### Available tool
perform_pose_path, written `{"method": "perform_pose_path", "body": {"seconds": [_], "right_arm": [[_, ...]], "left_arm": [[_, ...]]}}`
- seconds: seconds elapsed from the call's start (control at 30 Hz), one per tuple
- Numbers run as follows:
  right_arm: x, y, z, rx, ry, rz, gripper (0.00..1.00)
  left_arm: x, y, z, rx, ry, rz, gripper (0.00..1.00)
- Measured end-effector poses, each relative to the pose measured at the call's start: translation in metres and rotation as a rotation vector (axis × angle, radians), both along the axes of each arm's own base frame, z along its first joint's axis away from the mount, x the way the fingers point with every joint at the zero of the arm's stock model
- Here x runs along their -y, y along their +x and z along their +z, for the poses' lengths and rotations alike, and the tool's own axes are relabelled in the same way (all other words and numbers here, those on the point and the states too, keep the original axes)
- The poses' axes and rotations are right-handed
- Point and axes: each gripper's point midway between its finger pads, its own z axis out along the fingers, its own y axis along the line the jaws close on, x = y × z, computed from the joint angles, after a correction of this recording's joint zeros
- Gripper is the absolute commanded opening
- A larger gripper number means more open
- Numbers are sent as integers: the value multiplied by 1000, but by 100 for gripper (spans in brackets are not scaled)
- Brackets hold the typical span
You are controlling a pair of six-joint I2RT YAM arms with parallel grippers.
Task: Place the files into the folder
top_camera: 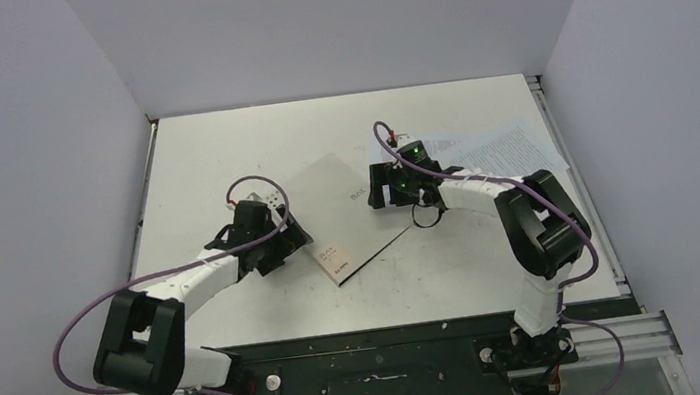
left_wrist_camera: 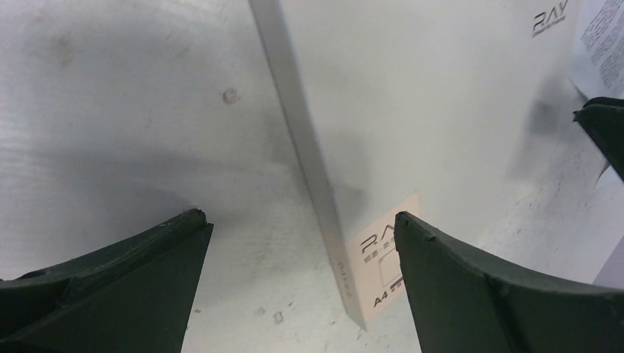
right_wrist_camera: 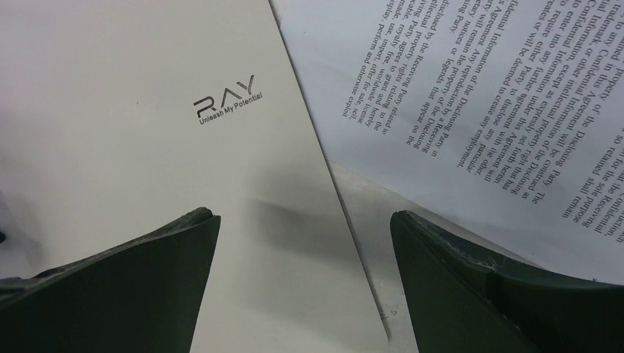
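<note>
Silvery-grey and closed, the folder (top_camera: 344, 220) lay skewed near the middle of the table (top_camera: 210, 154), with the files (top_camera: 501, 147) fanned just beside its right edge, seemingly so each arm could work one side. The left gripper (left_wrist_camera: 298, 215) straddled the folder's left edge near its labelled corner, jaws wide apart and holding nothing. The right gripper (right_wrist_camera: 303, 214) hung over the line where cover met printed sheets, likewise spread wide and empty; whether it touched either could not be told.
</note>
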Motion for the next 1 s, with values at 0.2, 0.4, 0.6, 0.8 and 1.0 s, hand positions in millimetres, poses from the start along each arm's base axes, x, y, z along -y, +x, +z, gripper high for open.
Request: {"method": "perform_pose_path", "body": {"seconds": [0.2,0.4,0.6,0.8,1.0], "right_arm": [[-5,1,-12,-17,19,22,90],[-12,0,-12,13,66,47,90],[-12,-16,-11,36,118,57,90],[-9,-46,-11,28,130,64,90],[-9,-76,-13,36,100,70,90]], "left_arm": [[13,23,1,13,-28,-12,97],[22,34,2,38,-36,-23,96],[30,40,2,56,-15,-48,97],[42,44,0,72,41,-104,97],[47,40,-3,104,119,-144,97]]}}
